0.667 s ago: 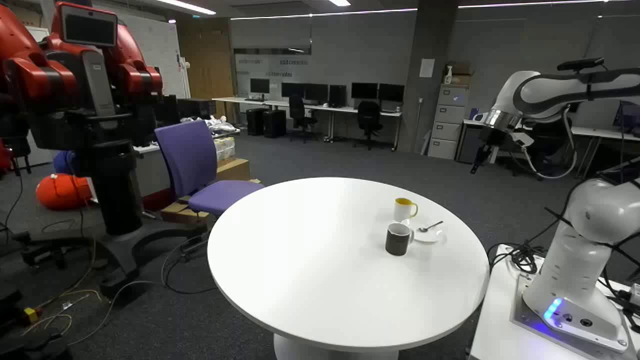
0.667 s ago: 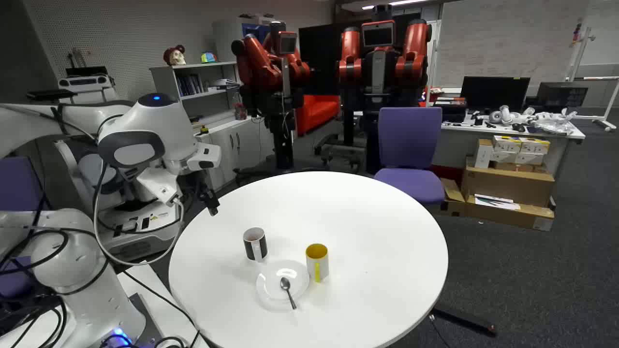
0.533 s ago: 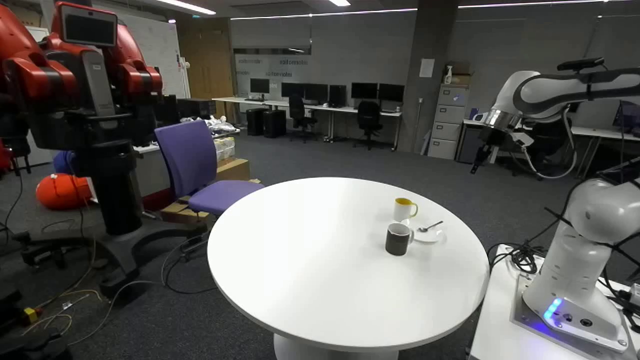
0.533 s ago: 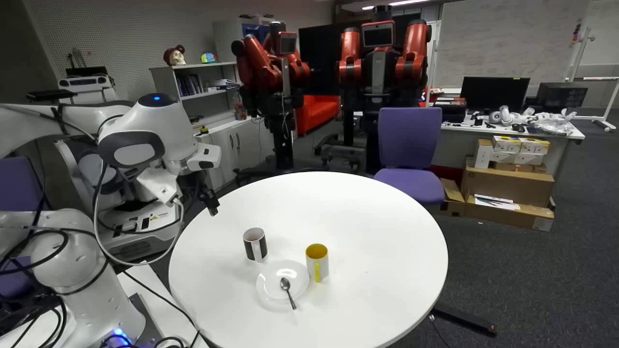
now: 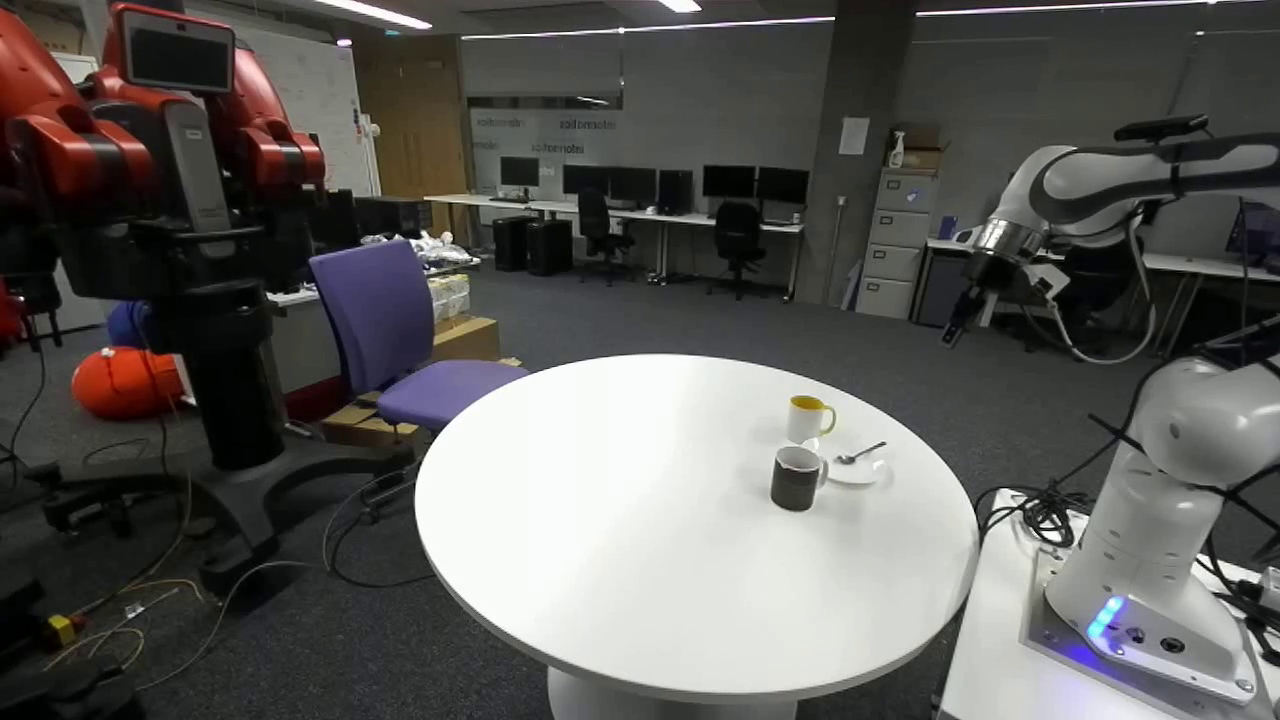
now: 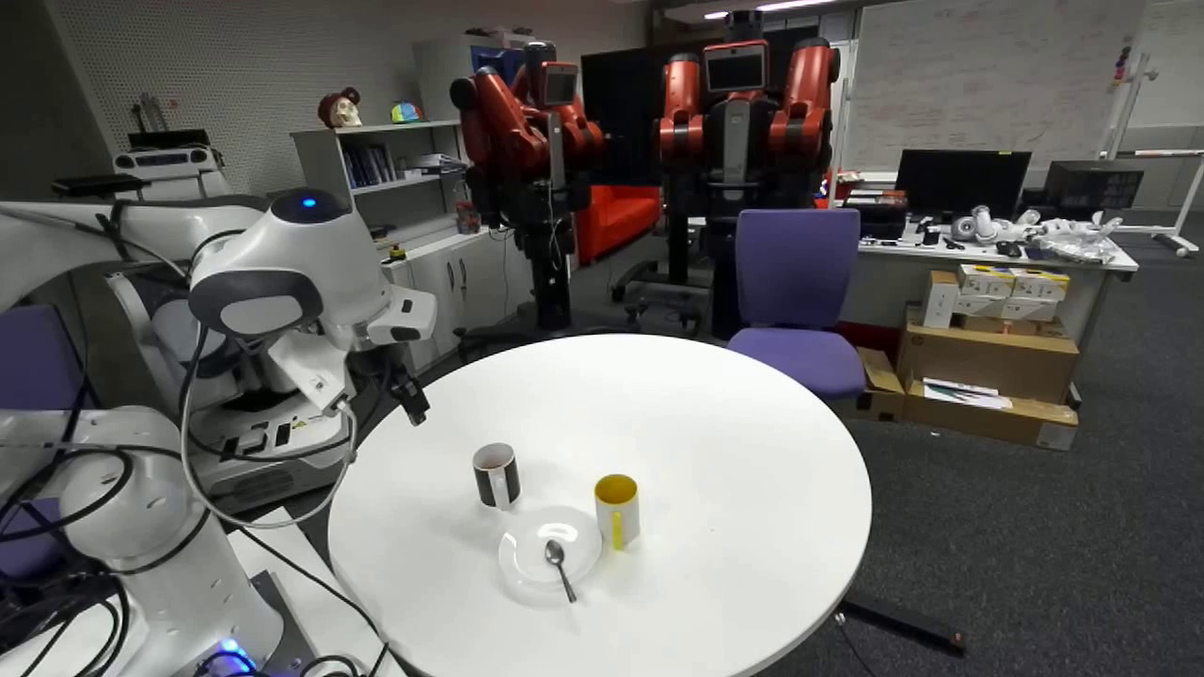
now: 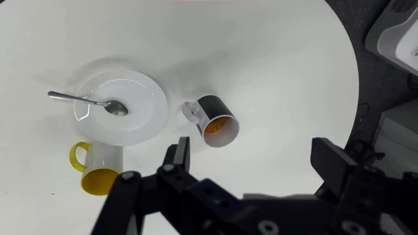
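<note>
Since nothing sits between its jaws, I'd say the gripper (image 7: 250, 147) is at the stage before any contact: it hangs in the air, fingers spread wide apart, not holding or touching a thing. Closest to it is the dark mug (image 7: 214, 109), standing upright on the left part of the white table (image 6: 734, 602) in an exterior view. Any move on that mug would, I reckon, call for coming down a fair bit and lining up first, cause in the wrist view it looks off toward the finger on the left. Looks-wise it's mostly black outside, white inside, with a white handle pointing at the plate and some orangey-brown stuff at the bottom (drink or stain, can't tell). Just past it is that white plate (image 7: 143, 107), with a spoon (image 7: 114, 107) lying bowl-in, handle poking out over the rim. Right beside that is a yellow-lined mug (image 6: 617, 508), also upright, to the right of the dark one; can't tell if it's touching the plate. Way farther off there's a purple chair (image 6: 795, 273) on the far side and, behind that, a couple of red robots (image 6: 743, 132).
</note>
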### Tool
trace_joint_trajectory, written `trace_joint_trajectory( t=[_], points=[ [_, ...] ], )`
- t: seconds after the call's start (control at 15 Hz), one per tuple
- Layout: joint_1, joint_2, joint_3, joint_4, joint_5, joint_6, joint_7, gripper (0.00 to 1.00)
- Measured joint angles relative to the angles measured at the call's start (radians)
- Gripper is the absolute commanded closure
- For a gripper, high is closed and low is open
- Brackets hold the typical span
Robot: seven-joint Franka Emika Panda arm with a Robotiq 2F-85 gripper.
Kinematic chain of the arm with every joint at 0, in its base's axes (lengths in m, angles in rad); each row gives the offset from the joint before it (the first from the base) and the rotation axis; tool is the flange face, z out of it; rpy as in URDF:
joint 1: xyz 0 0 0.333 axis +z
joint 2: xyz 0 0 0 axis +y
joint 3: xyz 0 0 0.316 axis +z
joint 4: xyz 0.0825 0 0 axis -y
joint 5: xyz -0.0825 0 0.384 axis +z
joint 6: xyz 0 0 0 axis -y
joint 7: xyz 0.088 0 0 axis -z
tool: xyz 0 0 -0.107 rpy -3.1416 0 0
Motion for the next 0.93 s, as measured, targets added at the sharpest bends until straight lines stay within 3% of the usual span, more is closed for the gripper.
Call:
trace_joint_trajectory(
  t=[0.53,0.93],
  points=[
    [-0.024,0.096,-0.314,0.129,0.010,-0.034,-0.189,0.00],
    [0.041,0.244,-0.531,0.257,0.088,-0.076,-0.321,0.00]
  ],
)
